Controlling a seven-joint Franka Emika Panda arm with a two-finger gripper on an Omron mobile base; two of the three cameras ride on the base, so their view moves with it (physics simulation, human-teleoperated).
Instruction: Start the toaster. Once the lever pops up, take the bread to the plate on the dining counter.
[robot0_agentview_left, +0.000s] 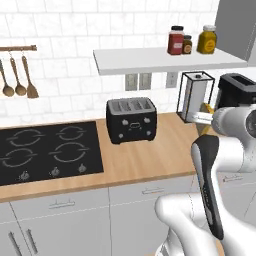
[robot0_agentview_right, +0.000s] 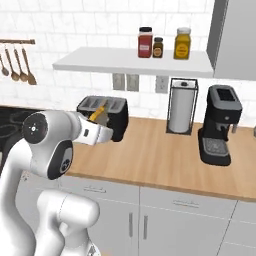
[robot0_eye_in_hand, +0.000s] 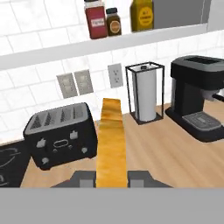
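One slice of bread (robot0_eye_in_hand: 111, 144) shows edge-on in the hand view, its golden-orange crust running up from between the two fingers. The claw (robot0_eye_in_hand: 111, 178) is closed tight on that slice and holds it in the air above the wood counter (robot0_eye_in_hand: 166, 153), just right of the glossy black toaster (robot0_eye_in_hand: 61, 135), which has long top slots and small grey front knobs.

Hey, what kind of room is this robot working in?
A home kitchen, most likely. A black toaster sits on a wood worktop beside a black hob, a coffee machine stands farther along, and wooden spoons hang on the white tiled wall.
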